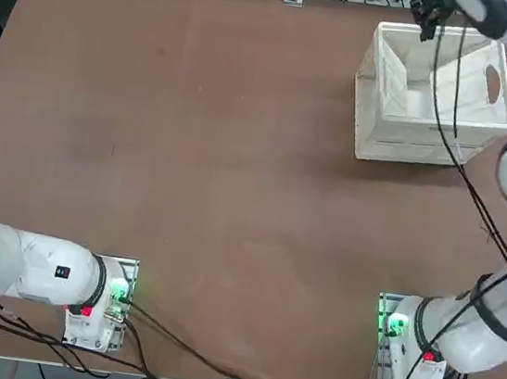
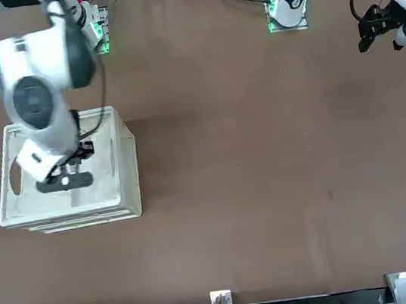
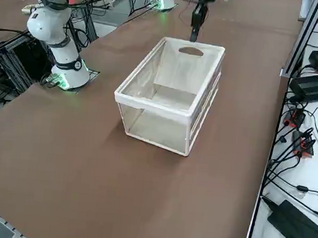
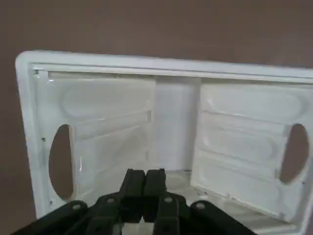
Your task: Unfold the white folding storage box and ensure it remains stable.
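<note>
**Mia:** Where is the white folding storage box (image 1: 434, 96) right now?

**Sam:** It sits on the big brown table (image 1: 199, 173), right under the right claw (image 4: 145, 188). The box looks opened up. Its two long walls stand up, but its two end walls lean inward, and you can see down to its floor.

**Mia:** And the claw?

**Sam:** It hangs just above the box, near the far rim. Its two fingers are pressed together, with no gap, and they hold nothing. It is not touching the box as far as I can tell.

**Mia:** Which way does the box run?

**Sam:** In the wrist view the long way goes from side to side under the claw. There is an oval handle hole (image 4: 61, 161) at each end, one to each side of the claw. The right arm is the near one, since the box is on its side of the table.

**Mia:** So what is left to do?

**Sam:** I think the end walls. The claw could push them upright and check that the box stays firm.

**Mia:** Anything in the way?

**Sam:** No. The table near the box is bare. Black cables (image 3: 301, 138) lie off past the table edge, well apart from the claw.
</note>
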Available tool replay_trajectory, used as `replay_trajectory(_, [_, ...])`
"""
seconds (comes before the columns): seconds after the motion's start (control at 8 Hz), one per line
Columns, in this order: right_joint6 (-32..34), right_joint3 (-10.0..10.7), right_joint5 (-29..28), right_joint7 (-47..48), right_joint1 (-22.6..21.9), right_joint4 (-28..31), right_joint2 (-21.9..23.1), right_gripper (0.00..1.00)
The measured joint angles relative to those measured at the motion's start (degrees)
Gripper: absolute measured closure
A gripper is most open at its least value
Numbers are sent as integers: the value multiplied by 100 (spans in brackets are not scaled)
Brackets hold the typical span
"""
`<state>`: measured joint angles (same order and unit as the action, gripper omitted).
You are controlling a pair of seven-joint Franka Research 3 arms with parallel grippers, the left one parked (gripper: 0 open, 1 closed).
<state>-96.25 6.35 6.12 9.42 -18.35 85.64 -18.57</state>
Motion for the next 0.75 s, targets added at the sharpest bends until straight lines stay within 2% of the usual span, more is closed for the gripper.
replay_trajectory(0.12, [-630, -3, -615, -394, 430, 685, 185, 99])
replay_trajectory(0.38, [-1616, -8, -1896, -916, 977, 1714, 238, 99])
replay_trajectory(0.75, [-2572, -78, -3554, -1045, 1091, 2621, 148, 99])
